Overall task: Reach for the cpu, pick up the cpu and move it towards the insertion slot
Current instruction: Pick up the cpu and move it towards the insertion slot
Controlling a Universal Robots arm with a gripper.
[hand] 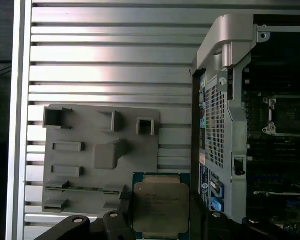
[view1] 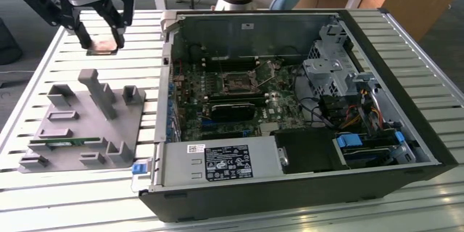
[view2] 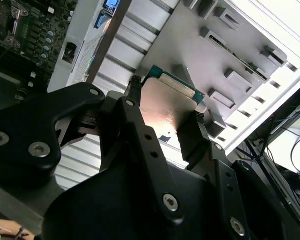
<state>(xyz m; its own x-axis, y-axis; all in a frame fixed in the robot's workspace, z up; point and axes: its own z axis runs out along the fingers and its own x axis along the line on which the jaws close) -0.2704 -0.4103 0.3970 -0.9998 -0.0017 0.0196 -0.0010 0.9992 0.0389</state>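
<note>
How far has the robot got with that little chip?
Done: reaching and picking up, since the jaws are shut on the cpu. In hand: the chip hangs over the slatted table. Left: most of the way to the insertion slot, which sits apart inside the open computer case, toward the exterior view's right.

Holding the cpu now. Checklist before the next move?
1. Grip: ok. The gripper is shut on the cpu by two opposite edges.
2. Clear of the grey fixture: ok, the cpu is held apart from it.
3. Over the insertion slot: not ok. The gripper is outside the computer case, on the exterior view's left.
4. Path: ok from above. The case wall stands between the cpu and the insertion slot.
5. Slot empty: ok.
</note>
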